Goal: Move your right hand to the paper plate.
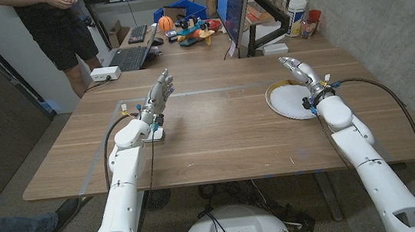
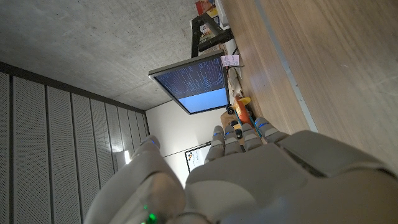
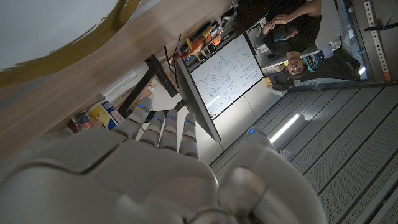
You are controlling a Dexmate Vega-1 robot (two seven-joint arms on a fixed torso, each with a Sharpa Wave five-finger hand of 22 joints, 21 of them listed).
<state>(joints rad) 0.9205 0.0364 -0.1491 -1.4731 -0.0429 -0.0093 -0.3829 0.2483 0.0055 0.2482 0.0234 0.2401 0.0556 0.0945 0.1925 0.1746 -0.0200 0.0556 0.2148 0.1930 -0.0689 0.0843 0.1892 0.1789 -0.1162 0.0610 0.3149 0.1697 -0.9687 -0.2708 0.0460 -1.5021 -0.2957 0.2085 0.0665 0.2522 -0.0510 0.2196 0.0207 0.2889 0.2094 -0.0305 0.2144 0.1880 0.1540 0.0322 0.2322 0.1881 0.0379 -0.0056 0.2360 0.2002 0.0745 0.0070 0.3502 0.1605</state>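
Observation:
A white paper plate [image 1: 289, 98] with a yellowish rim lies on the wooden table at the right; its rim [image 3: 74, 53] shows close by in the right wrist view. My right hand [image 1: 301, 73] hovers at the plate's far right edge, fingers stretched out and apart, holding nothing. Its palm [image 3: 124, 174] fills the lower part of the right wrist view. My left hand [image 1: 157, 96] stands at the table's left middle, fingers extended, holding nothing; the left wrist view has its palm [image 2: 249, 180] in front.
A small white block [image 1: 154, 133] lies under my left wrist. A second table behind holds a laptop [image 1: 126, 58], a monitor [image 1: 234, 5], toys and bottles [image 1: 298, 6]. A person [image 1: 59, 27] stands at the far left. The tabletop between my hands is bare wood.

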